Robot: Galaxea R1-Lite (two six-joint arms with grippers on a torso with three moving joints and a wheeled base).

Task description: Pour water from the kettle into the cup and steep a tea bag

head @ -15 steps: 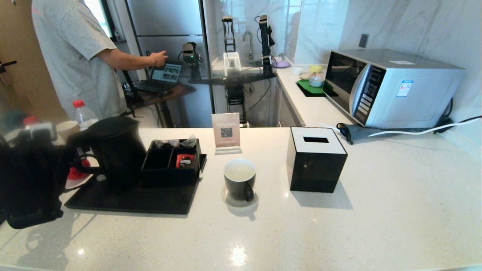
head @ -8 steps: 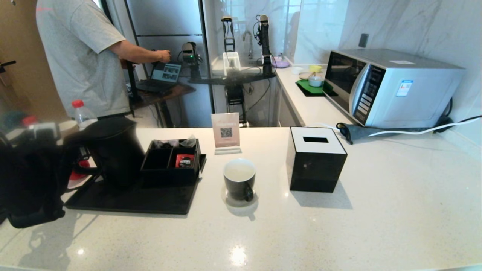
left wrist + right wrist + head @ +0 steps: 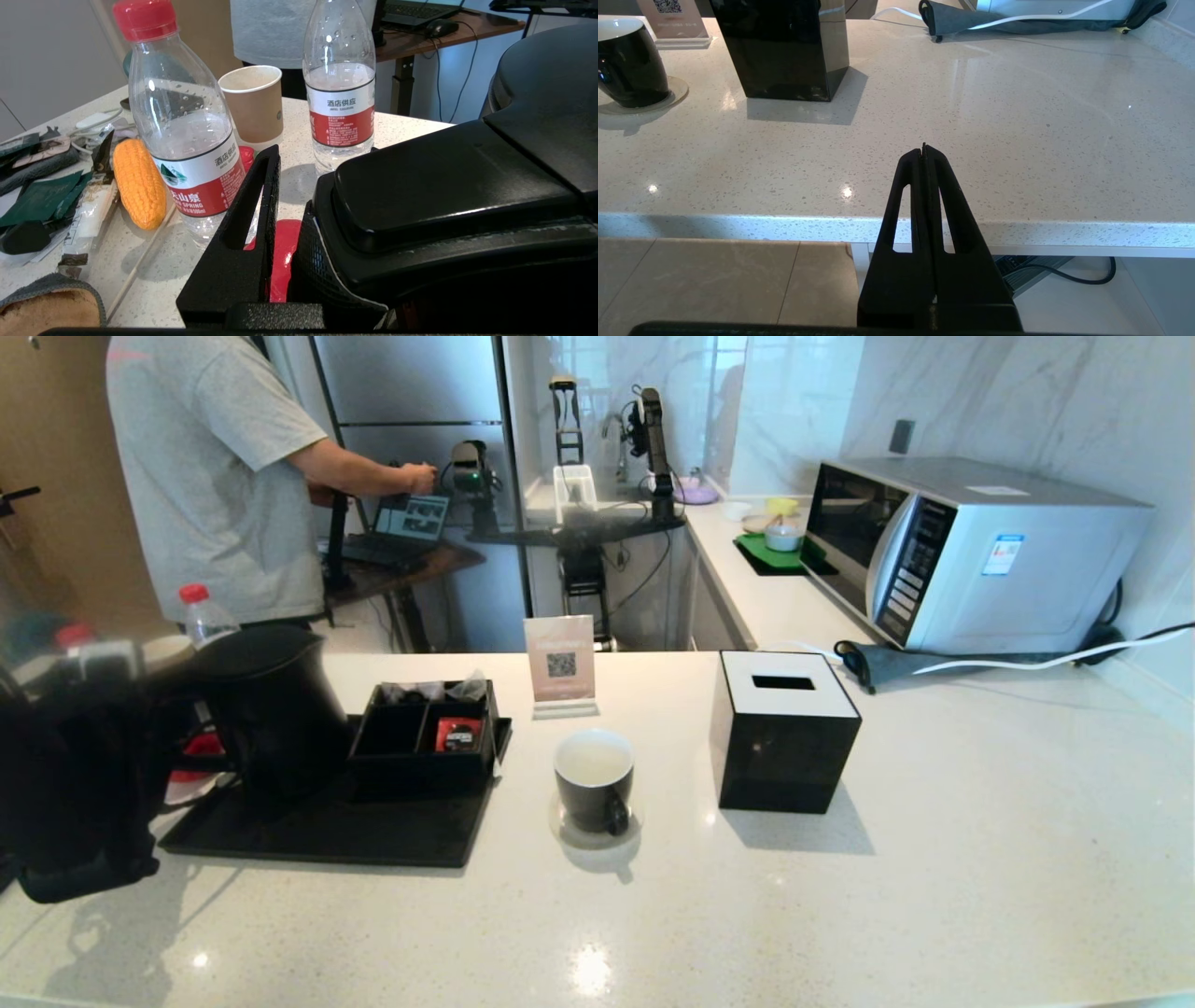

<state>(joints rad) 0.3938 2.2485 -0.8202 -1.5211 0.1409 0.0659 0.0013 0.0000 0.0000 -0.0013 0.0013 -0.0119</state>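
Left gripper [image 3: 182, 747], in the head view, sits at the kettle [image 3: 271, 709] handle on the black tray [image 3: 373, 835]; the kettle has turned slightly since a second ago, and the cup [image 3: 595, 779] waits nearby. Wrist view: fingers [image 3: 252, 205] pinch the handle [image 3: 444, 186], having closed from wide. Rigid, likely heavy with water, so grip the loop firmly. Right gripper [image 3: 924, 154] stays parked, pressed together

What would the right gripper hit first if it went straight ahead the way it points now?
Nothing close: the right gripper, fingers shut, points across bare counter. The grey pouch by the far wall seems first in line, though depth is hard to judge.
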